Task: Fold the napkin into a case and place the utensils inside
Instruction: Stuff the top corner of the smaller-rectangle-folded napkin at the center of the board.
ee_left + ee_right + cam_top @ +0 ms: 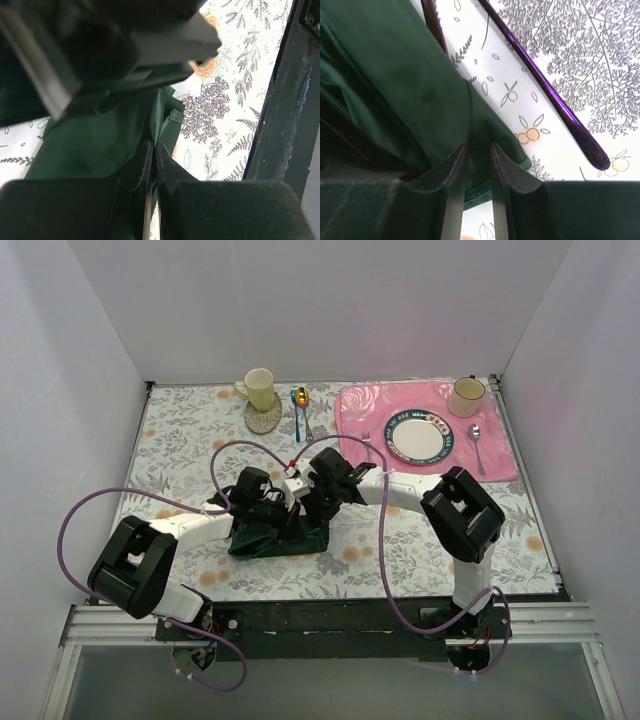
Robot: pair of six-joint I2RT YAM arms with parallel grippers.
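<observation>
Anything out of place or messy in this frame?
The napkin sits bunched and uneven, not folded flat. A purple utensil lies bare on the table beside it, not inside the cloth.

1. The top external camera sits high above and behind the arm bases. It looks down and forward, far enough back to take in the whole floral tablecloth (pixel 180 430), the left arm (pixel 140 560) and the right arm (pixel 462 510).
2. The left wrist camera looks along the left gripper's fingers (pixel 142 167), very close to the dark green napkin (pixel 95 145). A blurred black bar (pixel 280 100) down its right side is possibly the table's near rail.
3. The right wrist camera looks past the right gripper's fingers (pixel 452 172), just as close, onto cloth and a purple utensil handle (pixel 550 95).
4. All three views share the napkin and the tablecloth around it.
</observation>
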